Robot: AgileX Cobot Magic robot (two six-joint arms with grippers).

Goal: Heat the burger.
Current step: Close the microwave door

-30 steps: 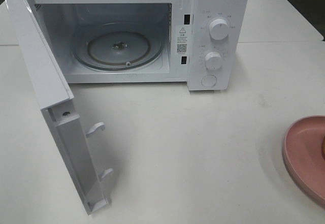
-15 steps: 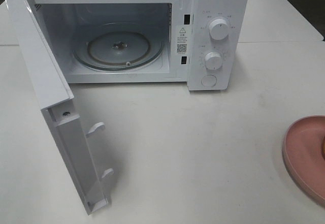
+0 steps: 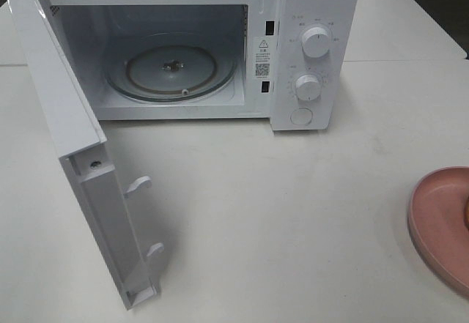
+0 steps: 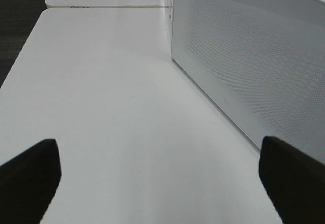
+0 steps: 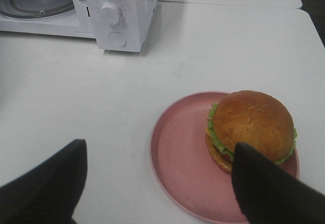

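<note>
Well, the burger [image 5: 252,125] shows glossy brown bun, green lettuce.

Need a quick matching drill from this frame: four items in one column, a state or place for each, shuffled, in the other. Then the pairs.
Items
1. burger
2. microwave door
3. glass turntable
4. left tool

States or places
A. swung wide open
B. sitting on the pink plate
C. open, nothing between its fingers, over the table
D. bare, inside the microwave

Pairs: 1-B, 2-A, 3-D, 4-C
</note>
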